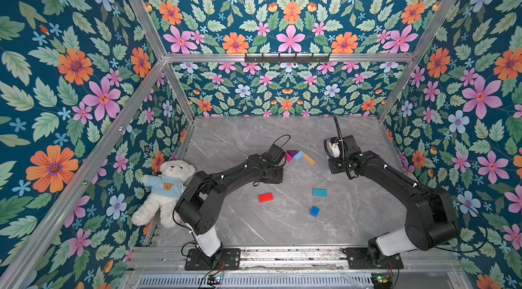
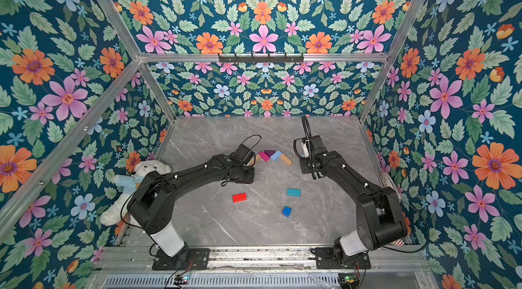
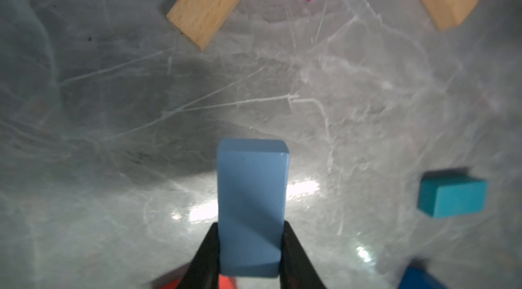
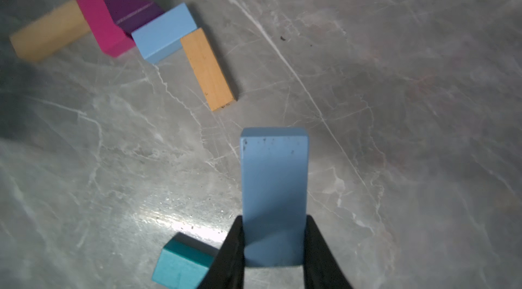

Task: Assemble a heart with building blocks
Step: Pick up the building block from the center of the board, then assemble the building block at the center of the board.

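Building blocks [image 2: 239, 197] are lying spread over your desk [image 1: 254, 225], and five of them are already forming the upper part of the heart [image 4: 127, 28] toward the far middle. These are a tan brick [image 4: 50, 30], a magenta brick [image 4: 104, 23], a purple wedge [image 4: 130, 9] sitting in the notch, a placed light blue brick [image 4: 163, 32] and a second tan brick [image 4: 209, 67], each touching its neighbour. Your left end effector [image 3: 251, 231] is clamping a light blue brick [image 3: 251, 188] between its black fingers [image 3: 206, 251], jaws pressing on the brick's long sides, just on the near side of the heart's open bottom. Your right end effector [image 4: 274, 225] is gripping another light blue brick [image 4: 274, 183] the same way, off to the right of the second tan brick. Nearer the arm bases, a red brick [image 1: 265, 197], a teal brick [image 1: 319, 192] and a dark blue cube [image 1: 314, 211] are lying loose and apart from one another in both top views. A white teddy bear [image 1: 166, 186] is slumping against the left wall.
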You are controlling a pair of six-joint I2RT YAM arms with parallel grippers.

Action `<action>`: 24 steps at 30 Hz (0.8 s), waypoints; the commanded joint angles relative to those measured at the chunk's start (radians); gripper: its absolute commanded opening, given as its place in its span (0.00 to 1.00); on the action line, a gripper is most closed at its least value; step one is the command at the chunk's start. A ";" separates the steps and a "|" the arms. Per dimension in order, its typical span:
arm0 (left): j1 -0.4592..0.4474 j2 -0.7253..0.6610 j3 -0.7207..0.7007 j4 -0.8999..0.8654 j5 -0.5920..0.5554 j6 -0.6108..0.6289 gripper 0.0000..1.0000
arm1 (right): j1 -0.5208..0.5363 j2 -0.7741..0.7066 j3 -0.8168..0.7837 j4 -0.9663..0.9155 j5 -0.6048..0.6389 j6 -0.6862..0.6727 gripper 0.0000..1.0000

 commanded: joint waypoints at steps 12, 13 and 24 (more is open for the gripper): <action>-0.130 0.231 0.229 -0.107 -0.210 -0.825 0.20 | -0.027 -0.022 0.073 -0.088 0.078 0.098 0.00; -0.134 0.245 0.243 -0.131 -0.220 -0.845 0.19 | -0.028 -0.025 0.069 -0.085 0.074 0.097 0.00; -0.141 0.348 0.339 -0.234 -0.266 -0.923 0.10 | -0.027 0.013 0.070 -0.076 0.026 0.091 0.00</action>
